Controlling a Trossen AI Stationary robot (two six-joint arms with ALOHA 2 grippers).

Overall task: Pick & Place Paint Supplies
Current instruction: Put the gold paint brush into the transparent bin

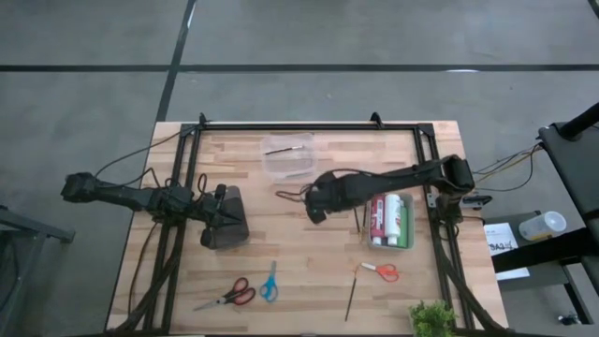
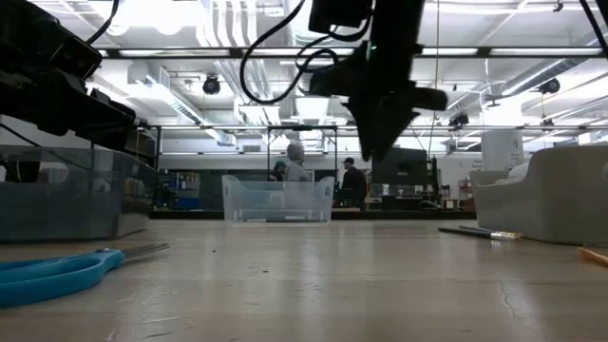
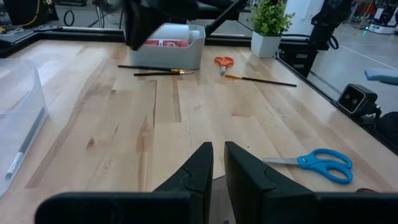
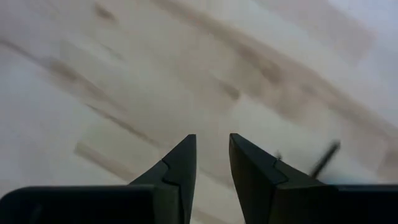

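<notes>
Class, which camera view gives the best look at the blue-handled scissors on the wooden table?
The left wrist view: the blue-handled scissors lie whole and close, handles and blades distinct. The high view shows them small but complete, beside red-handled scissors. The low view shows them edge-on and cut off. The right wrist view misses them.

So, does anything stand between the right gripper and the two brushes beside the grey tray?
Nothing visible does. The right gripper hangs over bare wood, and the two brushes lie flat on the table against the grey tray. Only open board shows between them. The clear bin sits off that line.
</notes>
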